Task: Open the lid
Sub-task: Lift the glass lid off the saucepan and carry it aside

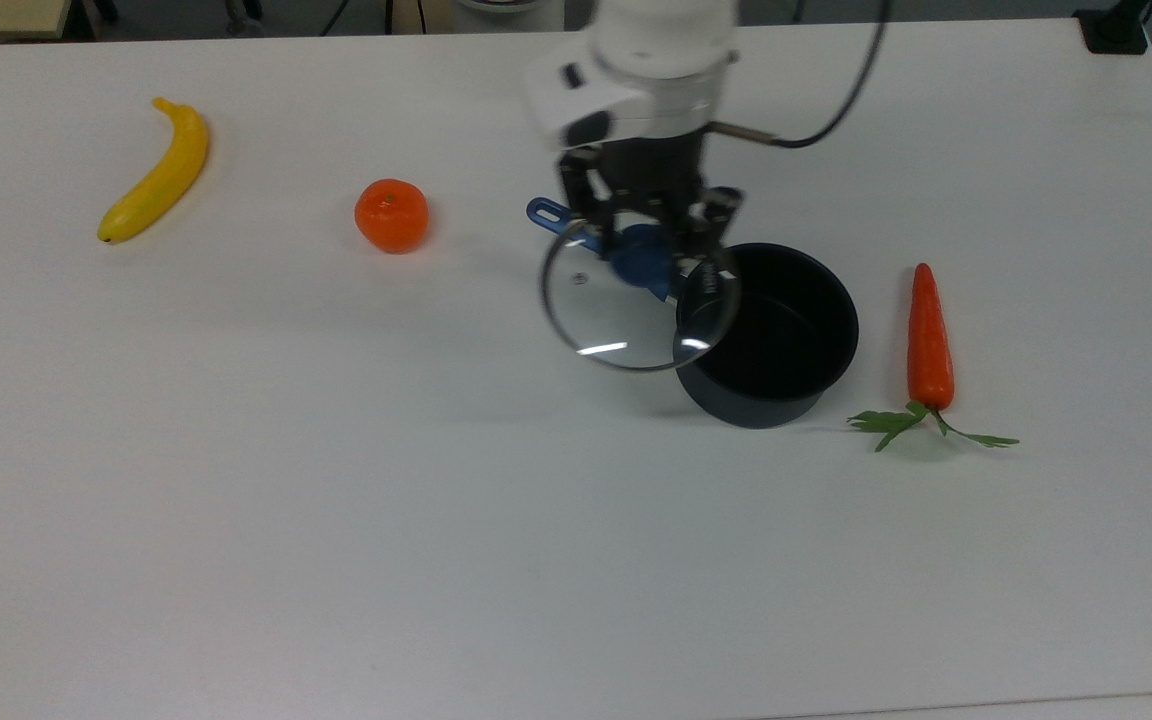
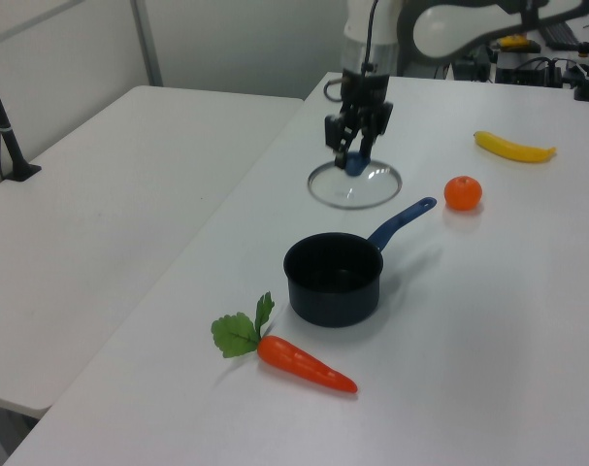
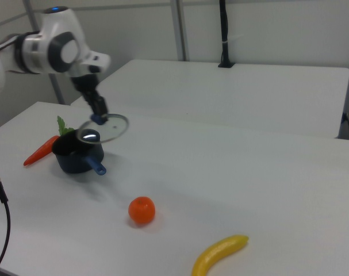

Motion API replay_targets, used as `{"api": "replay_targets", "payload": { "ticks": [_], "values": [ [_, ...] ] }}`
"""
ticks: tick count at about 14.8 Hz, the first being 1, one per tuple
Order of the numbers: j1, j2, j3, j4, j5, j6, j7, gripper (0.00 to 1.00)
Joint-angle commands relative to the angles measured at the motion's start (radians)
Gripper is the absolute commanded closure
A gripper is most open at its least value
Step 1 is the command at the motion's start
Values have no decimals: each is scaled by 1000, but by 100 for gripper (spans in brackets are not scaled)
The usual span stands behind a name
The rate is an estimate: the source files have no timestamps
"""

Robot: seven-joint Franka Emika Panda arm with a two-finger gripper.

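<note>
gripper (image 1: 648, 235) clamped on lid (image 1: 626, 310) knob, lid airborne beside saucepan (image 1: 771, 345)

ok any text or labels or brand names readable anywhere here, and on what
No text can be read in full.
White marking on the lid's glass, by the gripper finger in the top view: too blurred to read.
Saucepan, banana, orange, carrot, table: no lettering visible.
</note>
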Motion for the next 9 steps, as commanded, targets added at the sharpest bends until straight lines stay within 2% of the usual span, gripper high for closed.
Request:
{"api": "replay_targets", "payload": {
  "ticks": [1, 6, 9],
  "values": [
    [-136, -43, 10, -65, 42, 0, -115, 69],
    [-250, 15, 9, -113, 41, 82, -195, 68],
    [-270, 66, 6, -121, 32, 144, -195, 67]
  ]
}}
